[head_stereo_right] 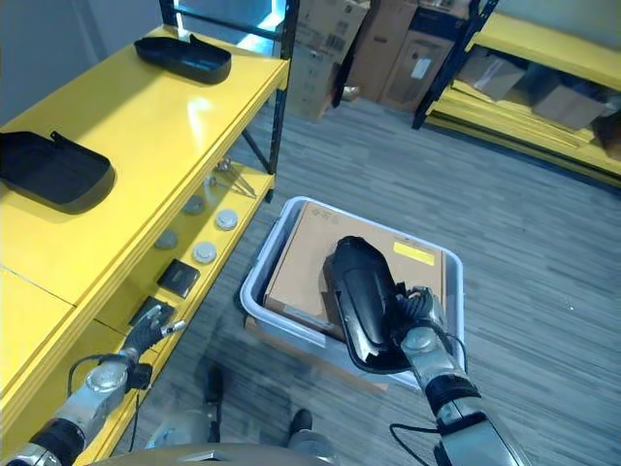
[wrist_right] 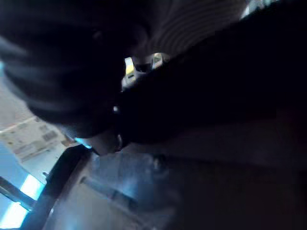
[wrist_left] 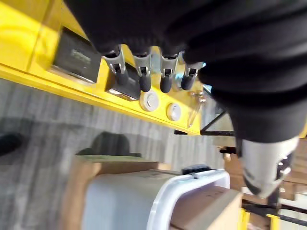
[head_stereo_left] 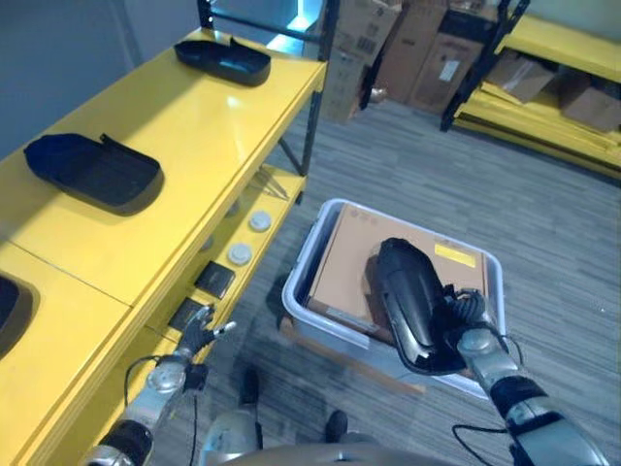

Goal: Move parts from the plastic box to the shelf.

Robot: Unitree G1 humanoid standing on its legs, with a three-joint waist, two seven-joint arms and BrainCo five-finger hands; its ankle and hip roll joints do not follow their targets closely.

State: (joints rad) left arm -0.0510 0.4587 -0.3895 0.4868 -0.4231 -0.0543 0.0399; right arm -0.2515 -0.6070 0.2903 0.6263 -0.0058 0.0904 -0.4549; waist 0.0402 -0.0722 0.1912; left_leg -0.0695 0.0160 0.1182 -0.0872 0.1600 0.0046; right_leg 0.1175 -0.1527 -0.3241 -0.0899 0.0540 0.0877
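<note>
Holding a long black glossy part (head_stereo_left: 409, 303), the right hand (head_stereo_left: 464, 328) is above the near right corner of the plastic box (head_stereo_left: 309, 260), and its fingers are closed around the near end of this part. The part is tilted, with its far end over the brown cardboard sheet (head_stereo_left: 340, 254) that lies inside the box. A small yellow label (head_stereo_left: 455, 254) sits on the cardboard near the far right side. The box is pale grey-white and stands on a brown cardboard box, just to the right of the yellow shelf (head_stereo_left: 194, 126). On the top board of the shelf two black parts already lie: one (head_stereo_left: 94, 171) on the near left and another (head_stereo_left: 223, 59) at the far end, well apart from each other. On the lower board of the shelf there are four white round pieces (head_stereo_left: 240, 254) and two flat black pieces (head_stereo_left: 214, 280). The left hand (head_stereo_left: 198, 330) hangs low beside the front edge of this lower board, and its fingers (wrist_left: 144, 79) are straight and relaxed, grasping nothing. Brown cardboard boxes (head_stereo_left: 408, 49) stand far behind on the floor, next to another yellow rack (head_stereo_left: 563, 58) on the far right.
</note>
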